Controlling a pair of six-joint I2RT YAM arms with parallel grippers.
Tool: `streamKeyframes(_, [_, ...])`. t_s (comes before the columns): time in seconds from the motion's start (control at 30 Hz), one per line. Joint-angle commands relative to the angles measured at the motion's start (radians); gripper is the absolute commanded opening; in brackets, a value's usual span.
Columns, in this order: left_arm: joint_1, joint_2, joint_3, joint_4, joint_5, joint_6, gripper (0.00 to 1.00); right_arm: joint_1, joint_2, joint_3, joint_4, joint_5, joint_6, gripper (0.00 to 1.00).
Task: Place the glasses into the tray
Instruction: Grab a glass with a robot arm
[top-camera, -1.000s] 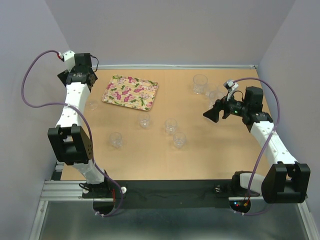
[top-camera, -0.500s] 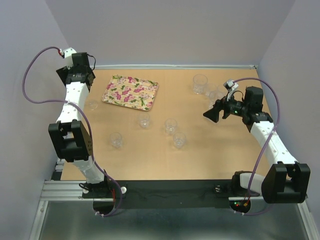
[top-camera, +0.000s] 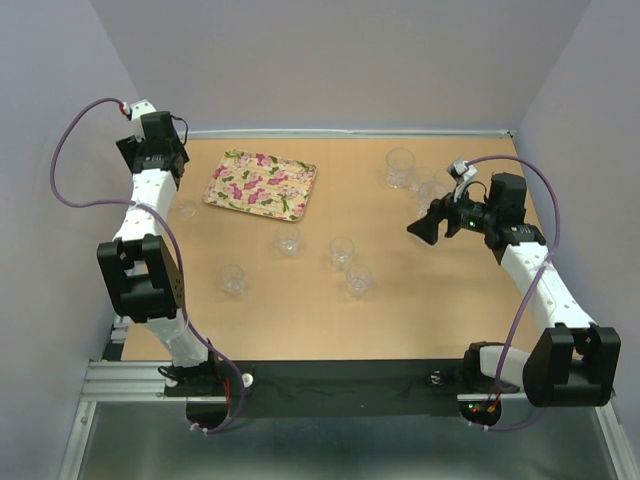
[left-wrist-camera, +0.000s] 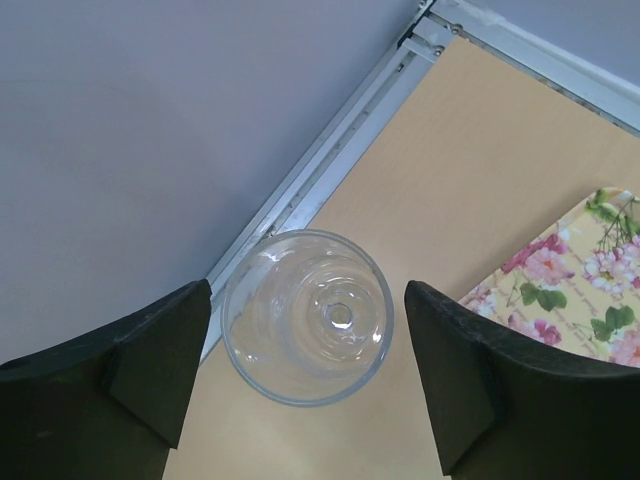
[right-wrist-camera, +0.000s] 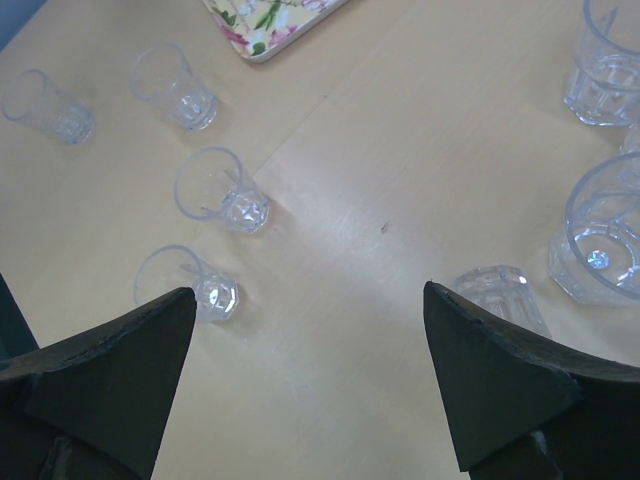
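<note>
The flowered tray (top-camera: 261, 184) lies at the far left of the table with nothing in it; its corner shows in the left wrist view (left-wrist-camera: 575, 285). My left gripper (top-camera: 158, 165) is open and hangs over one clear glass (left-wrist-camera: 307, 315) that stands upright by the table's left rail, also seen from above (top-camera: 183, 210). The glass shows between the fingers (left-wrist-camera: 150, 365) without touching them. My right gripper (top-camera: 420, 228) is open and empty above bare table (right-wrist-camera: 305, 390). Several more glasses stand mid-table (top-camera: 342, 251) and at the far right (top-camera: 400, 168).
The metal rail (left-wrist-camera: 330, 130) and the grey wall run close along the left glass. In the right wrist view, small glasses (right-wrist-camera: 222, 190) stand to the left and larger ones (right-wrist-camera: 605, 230) to the right of the fingers. A small glass (right-wrist-camera: 498, 293) stands by the right finger.
My left wrist has shifted slightly down and toward the far left corner. The right arm and the glasses have not moved.
</note>
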Motion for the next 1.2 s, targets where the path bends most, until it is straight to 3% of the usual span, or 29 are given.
streamKeyframes(0.0, [0.018, -0.013, -0.029, 0.080, 0.033, 0.023, 0.88, 0.001, -0.029, -0.024, 0.018, 0.009, -0.011, 1.00])
streamKeyframes(0.23, [0.024, -0.036, -0.070, 0.144, 0.053, 0.037, 0.78, 0.001, -0.026, -0.022, 0.018, 0.015, -0.016, 1.00])
streamKeyframes(0.6, [0.025, -0.124, -0.151, 0.253, 0.081, 0.060, 0.40, 0.001, -0.027, -0.022, 0.017, 0.017, -0.014, 1.00])
streamKeyframes(1.17, [0.024, -0.305, -0.173, 0.256, 0.130, 0.061, 0.35, 0.001, -0.029, -0.022, 0.018, 0.008, -0.013, 1.00])
